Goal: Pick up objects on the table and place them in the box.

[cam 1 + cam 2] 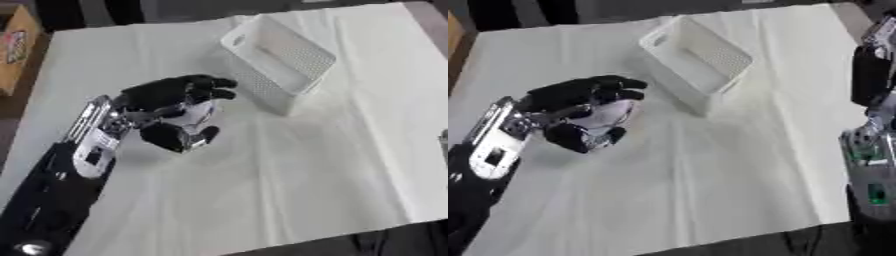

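A pale, whitish object (610, 114) sits by the open left hand (171, 107), whose fingers and thumb stand round it, over the table's (289, 190) left half. We cannot tell its long axis or heading (too little shows). The white box (280, 60) lies just beyond, toward the far edge, tilted. We judge the object could clip the near wall or drop short. The right hand (872, 70) shows at the right edge; its fingers cannot be told.

left hand (175, 102) open by white object (194, 112) — box (278, 62) near
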Tool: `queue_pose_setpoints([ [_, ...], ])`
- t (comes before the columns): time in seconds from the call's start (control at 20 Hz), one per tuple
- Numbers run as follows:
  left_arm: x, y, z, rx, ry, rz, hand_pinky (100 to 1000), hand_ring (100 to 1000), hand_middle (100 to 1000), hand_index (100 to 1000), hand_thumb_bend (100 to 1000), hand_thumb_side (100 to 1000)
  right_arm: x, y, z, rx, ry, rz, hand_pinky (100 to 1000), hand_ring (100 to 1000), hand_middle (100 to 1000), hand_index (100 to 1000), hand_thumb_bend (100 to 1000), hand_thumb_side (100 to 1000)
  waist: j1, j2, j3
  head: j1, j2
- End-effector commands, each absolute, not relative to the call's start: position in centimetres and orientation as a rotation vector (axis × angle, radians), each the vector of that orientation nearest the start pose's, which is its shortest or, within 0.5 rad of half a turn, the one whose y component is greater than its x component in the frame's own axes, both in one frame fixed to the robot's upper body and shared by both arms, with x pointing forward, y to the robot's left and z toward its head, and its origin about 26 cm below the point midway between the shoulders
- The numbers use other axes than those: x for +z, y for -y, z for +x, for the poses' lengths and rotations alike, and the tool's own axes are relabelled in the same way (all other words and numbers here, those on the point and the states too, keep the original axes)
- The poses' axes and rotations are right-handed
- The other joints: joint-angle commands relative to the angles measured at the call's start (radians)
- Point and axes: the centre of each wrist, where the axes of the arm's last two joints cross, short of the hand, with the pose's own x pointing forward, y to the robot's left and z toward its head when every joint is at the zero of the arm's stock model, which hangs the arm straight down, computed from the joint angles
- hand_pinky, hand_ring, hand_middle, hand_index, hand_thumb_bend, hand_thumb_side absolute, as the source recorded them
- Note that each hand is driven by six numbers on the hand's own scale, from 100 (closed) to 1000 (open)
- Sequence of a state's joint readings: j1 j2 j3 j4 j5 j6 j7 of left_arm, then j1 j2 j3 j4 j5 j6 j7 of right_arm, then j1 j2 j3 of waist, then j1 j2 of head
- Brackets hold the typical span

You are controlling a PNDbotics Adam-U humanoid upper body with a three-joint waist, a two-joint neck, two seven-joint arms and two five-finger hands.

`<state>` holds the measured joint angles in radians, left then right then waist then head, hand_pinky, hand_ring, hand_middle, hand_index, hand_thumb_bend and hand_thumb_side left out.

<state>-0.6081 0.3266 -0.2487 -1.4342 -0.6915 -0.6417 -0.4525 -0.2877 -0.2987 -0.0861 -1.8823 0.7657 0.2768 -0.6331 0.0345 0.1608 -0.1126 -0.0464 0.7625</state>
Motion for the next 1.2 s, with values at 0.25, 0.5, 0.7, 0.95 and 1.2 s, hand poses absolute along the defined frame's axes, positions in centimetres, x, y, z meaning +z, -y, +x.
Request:
queue_pose_setpoints([
  [0.25, 16.6, -22.3, 40.8, 2.365, -2.460, -0.590, 1000, 1000, 1000, 1000, 100, 937, 18.2, 28.8, 31.2, -0.075, 1.987, -1.527, 471, 560, 701, 751, 100, 887, -0.002, -0.015, 0.000, -0.008, -0.016],
  [0.5, 15.8, -22.8, 41.6, 2.384, -2.453, -0.666, 1000, 1000, 1000, 1000, 100, 914, 18.2, 28.8, 31.2, -0.078, 1.988, -1.524, 471, 560, 700, 751, 100, 887, -0.002, -0.013, -0.004, -0.007, -0.023],
  [0.7, 15.3, -22.9, 42.1, 2.395, -2.433, -0.702, 1000, 1000, 1000, 1000, 100, 918, 18.2, 28.8, 31.2, -0.081, 1.991, -1.518, 468, 558, 698, 751, 100, 888, 0.000, -0.009, -0.006, -0.004, -0.030],
  [0.95, 14.3, -22.7, 42.6, 2.442, -2.376, -0.704, 1000, 1000, 1000, 1000, 100, 893, 18.2, 28.9, 31.3, -0.084, 1.995, -1.510, 467, 557, 693, 750, 100, 889, 0.000, -0.004, -0.012, 0.007, -0.046],
  [1.2, 12.9, -22.5, 42.9, 2.494, -2.326, -0.678, 1000, 1000, 1000, 1000, 100, 881, 18.2, 28.9, 31.3, -0.091, 1.998, -1.502, 466, 557, 690, 750, 100, 889, 0.001, 0.004, -0.018, 0.012, -0.052],
])
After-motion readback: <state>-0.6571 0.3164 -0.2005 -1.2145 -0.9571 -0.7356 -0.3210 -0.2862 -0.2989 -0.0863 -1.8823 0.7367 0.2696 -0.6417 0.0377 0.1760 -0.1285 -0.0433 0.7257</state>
